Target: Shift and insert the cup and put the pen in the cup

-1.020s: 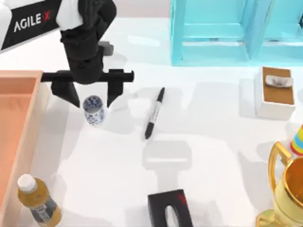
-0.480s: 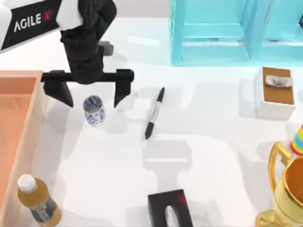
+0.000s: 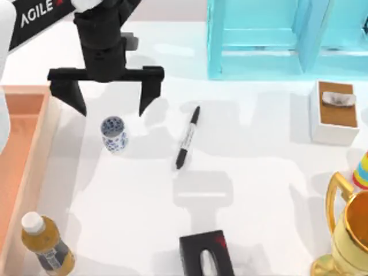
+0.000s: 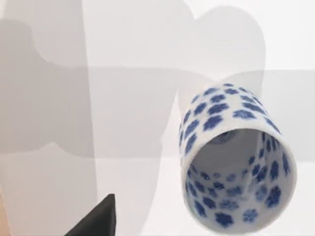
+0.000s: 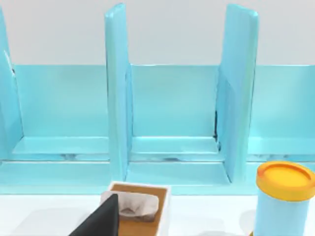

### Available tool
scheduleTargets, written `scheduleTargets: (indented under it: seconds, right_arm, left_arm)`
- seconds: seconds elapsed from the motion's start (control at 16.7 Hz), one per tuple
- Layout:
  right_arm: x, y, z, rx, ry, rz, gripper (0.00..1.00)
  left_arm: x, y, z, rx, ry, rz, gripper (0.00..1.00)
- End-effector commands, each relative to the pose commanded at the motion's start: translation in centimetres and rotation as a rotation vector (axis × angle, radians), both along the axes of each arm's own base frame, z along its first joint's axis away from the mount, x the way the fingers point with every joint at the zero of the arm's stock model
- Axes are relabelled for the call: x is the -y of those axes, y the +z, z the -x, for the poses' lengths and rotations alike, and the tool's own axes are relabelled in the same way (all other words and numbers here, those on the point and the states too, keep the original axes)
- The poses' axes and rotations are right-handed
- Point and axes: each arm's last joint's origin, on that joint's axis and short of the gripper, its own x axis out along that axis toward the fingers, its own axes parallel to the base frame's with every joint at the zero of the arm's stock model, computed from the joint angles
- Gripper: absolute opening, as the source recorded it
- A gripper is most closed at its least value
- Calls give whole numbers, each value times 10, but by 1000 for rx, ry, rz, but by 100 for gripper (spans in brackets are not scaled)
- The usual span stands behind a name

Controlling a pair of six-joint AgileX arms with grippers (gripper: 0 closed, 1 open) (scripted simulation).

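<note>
Top view: your left gripper (image 3: 109, 109) hangs above the table's left half with its two black fingers (image 3: 150, 92) spread wide and nothing held between them. The cup (image 3: 114, 134), a small white cylinder with a blue floral pattern, stands upright on the white table (image 3: 259, 172) just below the gap between the fingertips and touches neither finger. The pen (image 3: 187, 137), a slim marker with black ends and a pale labelled barrel, lies flat on the table to the right of the cup and apart from it, angled so that its upper end points toward the blue shelf unit (image 3: 270, 40). An orange-brown tray (image 3: 23, 167) runs along the table's left edge, with a bottle of amber drink (image 3: 46, 244) near its lower end. A black box (image 3: 207, 253) sits at the bottom centre, a white tissue box (image 3: 334, 112) at the right, and a gold trophy (image 3: 348, 236) in the lower right corner.

Left wrist view: you see the cup (image 4: 236, 162) from above its open mouth, the blue pattern visible inside and out; one dark fingertip (image 4: 96, 221) shows at the frame's edge, clear of the cup.

Right wrist view: one dark fingertip (image 5: 98, 221) of your right gripper shows at the frame's edge; you cannot tell how far that gripper is open. Beyond it stand the tissue box (image 5: 138, 211), a pale blue canister with a yellow lid (image 5: 283, 201), and the shelf unit (image 5: 172, 123).
</note>
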Motion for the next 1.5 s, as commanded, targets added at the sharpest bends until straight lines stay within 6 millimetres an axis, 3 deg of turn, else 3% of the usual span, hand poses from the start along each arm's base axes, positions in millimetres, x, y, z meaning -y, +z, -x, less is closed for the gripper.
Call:
scheduleTargets:
  seconds: [0.24,0.42,0.66,0.9,0.96,1.14,1.5]
  right_arm:
    - [0,0,0,0,0,0,100]
    - [0,0,0,0,0,0,100]
    - [0,0,0,0,0,0,100]
    - [0,0,0,0,0,0,100]
    - [0,0,0,0,0,0,100]
    - [0,0,0,0,0,0,100]
    - [0,0,0,0,0,0,100]
  left_arm:
    - [4,55,-6,25,-4,12,100]
    - [1,93,1,42,-6,20,100]
    - [-4,118,12,38,-8,16,100]
    - [-5,120,13,38,-8,16,100]
    - [0,127,-9,287,4,106,100]
    - [6,122,-11,279,-2,97,100]
    - [59,81,-10,228,-94,31,100]
